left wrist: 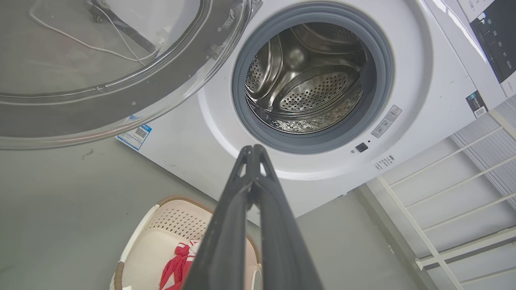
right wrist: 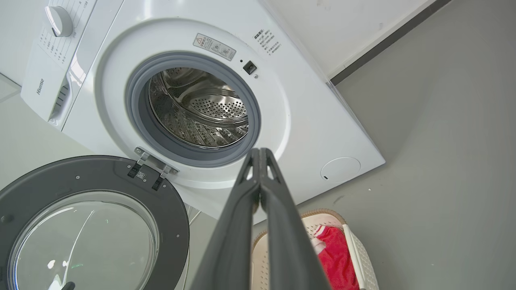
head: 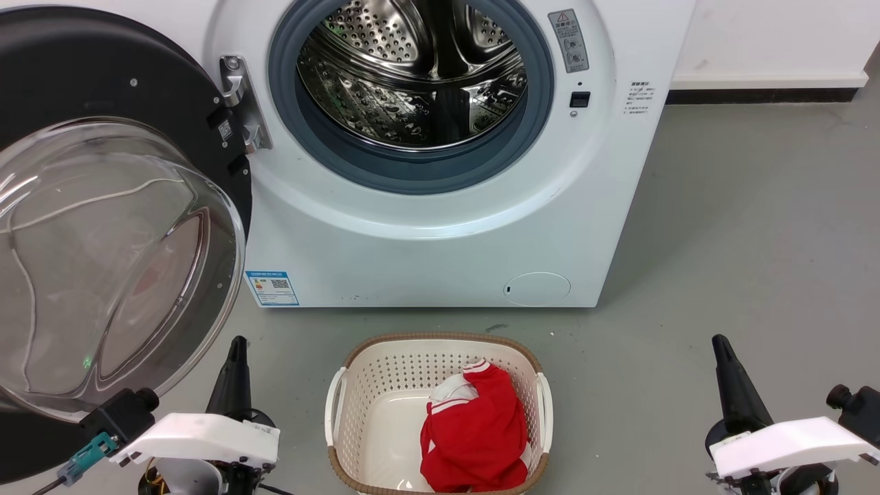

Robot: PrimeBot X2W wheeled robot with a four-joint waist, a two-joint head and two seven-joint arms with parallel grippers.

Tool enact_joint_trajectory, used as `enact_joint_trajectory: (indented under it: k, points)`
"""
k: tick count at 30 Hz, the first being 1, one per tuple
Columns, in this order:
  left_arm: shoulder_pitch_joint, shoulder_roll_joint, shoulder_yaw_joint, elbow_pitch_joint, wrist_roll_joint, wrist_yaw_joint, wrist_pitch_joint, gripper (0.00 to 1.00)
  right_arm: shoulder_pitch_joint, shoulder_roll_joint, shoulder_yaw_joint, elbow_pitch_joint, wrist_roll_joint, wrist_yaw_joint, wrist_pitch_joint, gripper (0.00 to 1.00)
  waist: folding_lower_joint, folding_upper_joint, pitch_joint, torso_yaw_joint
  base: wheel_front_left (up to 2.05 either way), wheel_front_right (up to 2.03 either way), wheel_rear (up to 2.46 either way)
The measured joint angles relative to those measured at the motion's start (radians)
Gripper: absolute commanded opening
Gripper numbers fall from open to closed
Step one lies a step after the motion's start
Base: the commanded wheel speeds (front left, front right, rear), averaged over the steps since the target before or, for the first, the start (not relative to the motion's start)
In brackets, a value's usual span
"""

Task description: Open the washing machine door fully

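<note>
Head view: one washing machine (head: pixel 440 234), with its one door (head: pixel 117 240) swung out to the robot's left on the hinge (head: pixel 240 103), and one basket (head: pixel 340 392) holding one red garment (head: pixel 474 440). The left jaws and the right jaws, two pairs, are pressed together, holding nothing, apart from the door.

Left wrist view: if any swing is left, push gently on the black rim (left wrist: pixel 100 114), not the glass.

Right wrist view: stop when the hinge resists.
</note>
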Motion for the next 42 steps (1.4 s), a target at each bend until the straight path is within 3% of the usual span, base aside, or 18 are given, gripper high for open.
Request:
enact_joint_trajectory:
  k: [42]
  points:
    - [-0.025, -0.018, 0.049, 0.026, -0.482, -0.050, 0.121, 0.00, -0.057, -0.005, -0.036, 0.054, 0.495, 0.000, 0.091, 0.00, -0.0001, 0.0000, 0.002, 0.001, 0.00, 0.00, 0.00]
